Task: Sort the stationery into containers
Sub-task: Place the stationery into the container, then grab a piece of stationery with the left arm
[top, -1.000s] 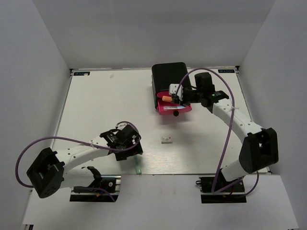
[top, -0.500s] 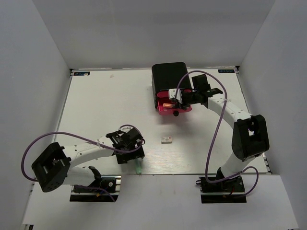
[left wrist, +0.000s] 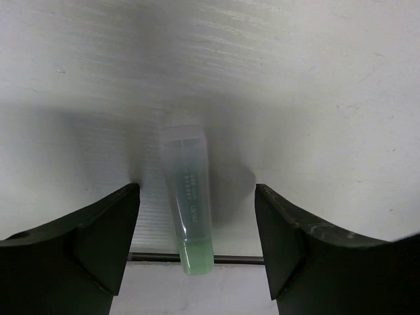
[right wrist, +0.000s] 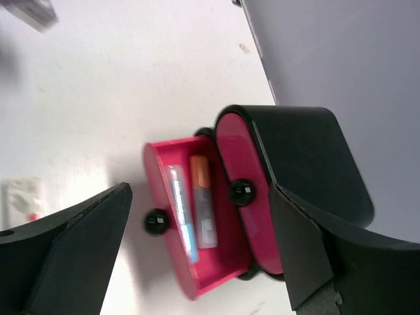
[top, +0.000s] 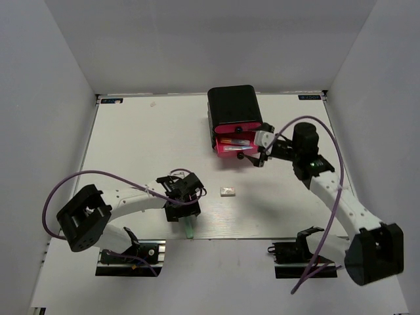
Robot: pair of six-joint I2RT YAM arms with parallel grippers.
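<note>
The teal stick (left wrist: 189, 203) lies at the table's near edge, left of the middle. The left gripper (left wrist: 197, 197) hangs over it, spread wide, with a finger on each side and neither touching. Farther in, near the table's middle, lies the white eraser (top: 228, 191). The right gripper (right wrist: 200, 190), also wide and holding nothing, faces the open pink drawer (right wrist: 157, 164). An orange stick (right wrist: 202, 200) and a blue stick (right wrist: 180, 210) lie side by side inside. The black cabinet (top: 231, 105) stands at the far edge.
</note>
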